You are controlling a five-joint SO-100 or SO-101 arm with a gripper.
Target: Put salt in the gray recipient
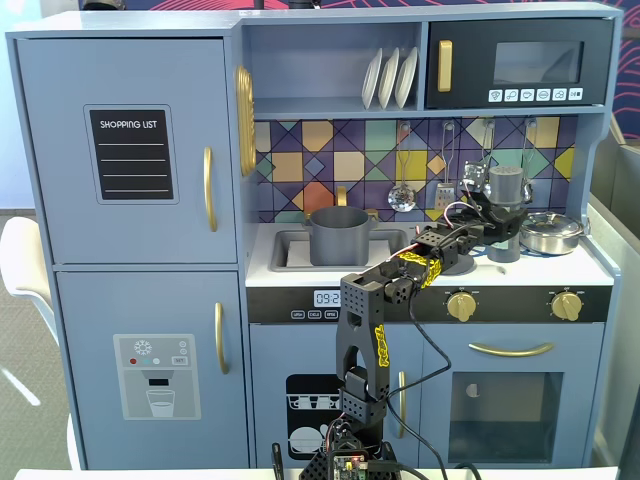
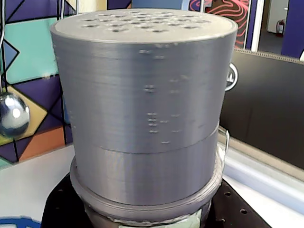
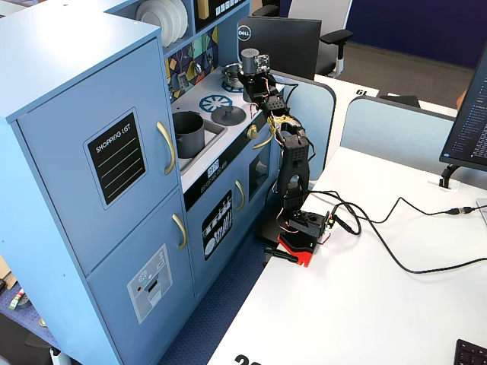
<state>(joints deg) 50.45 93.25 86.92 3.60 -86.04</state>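
We are gripping the salt shaker (image 1: 507,205) upright, jaws clamped on its body, right of the gray pot (image 1: 339,236) sitting in the sink. Judging: we are keeping it upright while carrying leftward, tipping the cap only once above the pot's rim.

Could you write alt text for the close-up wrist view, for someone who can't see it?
A gray ribbed cylinder, the salt shaker's cap, fills the frame, its flat top dotted with small holes. Behind it are colourful patterned tiles, a hanging shiny ladle at left, and a dark monitor at right.
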